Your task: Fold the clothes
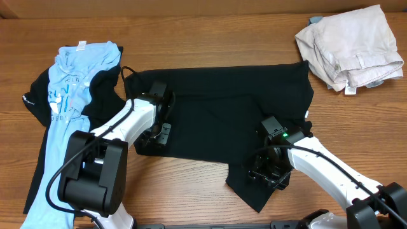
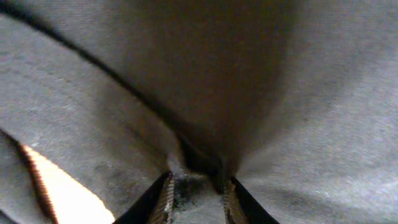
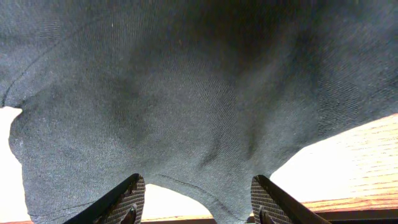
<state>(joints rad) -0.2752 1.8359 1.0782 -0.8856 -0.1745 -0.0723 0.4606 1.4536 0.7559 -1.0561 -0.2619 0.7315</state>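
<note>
**Overhead view.** The black shirt [image 1: 222, 114] lies spread flat across the middle of the surface [image 1: 191, 38], already folded in along its far side. The left pincer [image 1: 156, 135] sits at the shirt's near-left edge. The right pincer [image 1: 267, 173] sits over the flap that juts out at the near right. Judgement: one arm is stationed at each end of the near hem so the cloth can be lifted evenly and carried over. A light blue tee [image 1: 70, 95] lies at the left over another dark garment [image 1: 38, 95]. A beige garment [image 1: 353, 48] sits bundled at the far right. Neither is being handled.

**Left wrist view.** The fingertips [image 2: 163, 198] stand narrow, with a pucker of black cloth lying between them and creases running into the gap. Judgement: a grip is being made on this side.

**Right wrist view.** The fingers [image 3: 127, 198] stand wide apart and hold nothing. The shirt's hem runs just beyond them, with bare surface showing past it. Judgement: this side has yet to close before the next fold can begin.
</note>
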